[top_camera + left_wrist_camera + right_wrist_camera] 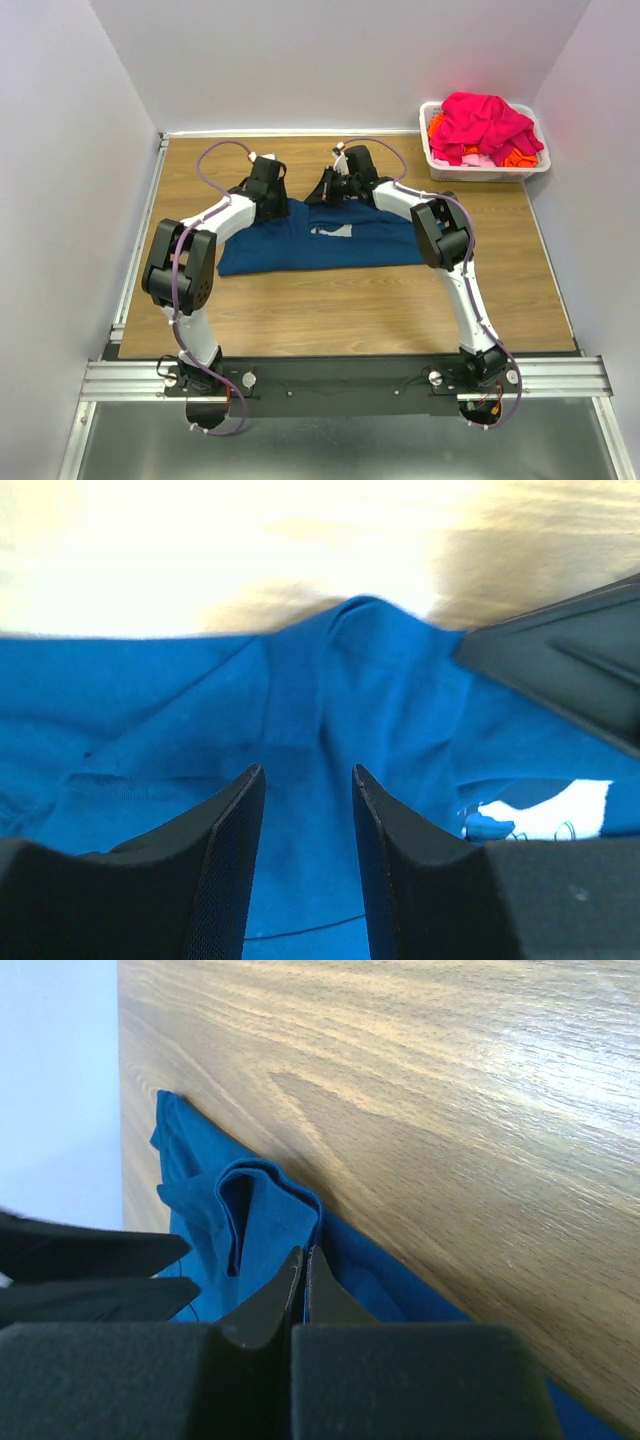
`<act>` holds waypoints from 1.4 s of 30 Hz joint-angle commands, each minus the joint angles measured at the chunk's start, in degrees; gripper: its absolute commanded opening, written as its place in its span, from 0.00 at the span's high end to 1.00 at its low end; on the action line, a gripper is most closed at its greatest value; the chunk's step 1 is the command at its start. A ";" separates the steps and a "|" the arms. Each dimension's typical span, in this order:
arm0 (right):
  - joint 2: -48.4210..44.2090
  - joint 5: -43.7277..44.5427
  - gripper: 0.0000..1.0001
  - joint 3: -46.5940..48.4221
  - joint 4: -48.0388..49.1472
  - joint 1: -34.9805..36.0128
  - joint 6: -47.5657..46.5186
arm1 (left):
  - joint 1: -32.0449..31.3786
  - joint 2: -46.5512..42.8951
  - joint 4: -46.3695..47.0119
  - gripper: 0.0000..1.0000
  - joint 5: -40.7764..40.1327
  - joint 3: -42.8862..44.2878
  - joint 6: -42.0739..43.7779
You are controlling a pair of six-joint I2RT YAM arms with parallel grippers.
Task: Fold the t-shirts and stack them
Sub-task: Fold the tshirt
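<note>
A dark teal-blue t-shirt (320, 245) lies spread across the middle of the wooden table, its pale chest print (335, 231) facing up. Both grippers are down at its far edge. My left gripper (272, 196) stands open, and in the left wrist view its fingers (308, 772) straddle flat blue cloth (300, 710). My right gripper (328, 188) is shut, pinching a raised fold of the shirt's edge (250, 1210) between its tips (303, 1252). More t-shirts, magenta-pink (485, 120) and orange (516, 156), are heaped in the basket.
A white plastic basket (487, 172) sits at the far right corner of the table. White walls close in on the left, back and right. Bare wood (330, 310) lies between the shirt and the arm bases. The two grippers are close together.
</note>
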 commanded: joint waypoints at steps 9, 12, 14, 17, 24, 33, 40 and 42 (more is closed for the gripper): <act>1.44 -1.53 0.96 0.70 1.03 0.42 -0.45 | -5.51 4.56 -8.19 0.54 -18.66 9.01 9.96; 1.35 -1.45 0.96 0.61 1.04 0.42 -0.45 | -6.30 5.35 -8.10 0.55 -17.70 9.36 10.49; 1.44 -1.44 0.96 0.61 1.03 0.42 -0.45 | -6.65 5.88 -8.37 0.55 -17.08 9.36 10.67; 1.53 -1.44 0.96 0.52 1.03 0.42 -0.36 | -6.92 6.85 -9.07 0.56 -16.55 9.45 10.76; 1.53 -1.36 0.96 0.35 1.03 0.42 -0.36 | -7.00 8.34 -9.16 0.57 -17.87 9.28 11.19; 1.70 -1.36 0.96 0.35 1.12 0.34 -0.10 | -7.36 10.45 -9.34 0.59 -17.78 9.80 11.72; 1.61 -1.53 0.96 0.26 1.03 0.34 -0.27 | -7.62 10.36 -10.21 0.77 -19.45 10.42 11.90; 1.27 -1.53 0.96 0.26 1.04 0.42 -0.36 | -7.62 10.19 -10.83 0.79 -20.41 11.03 11.99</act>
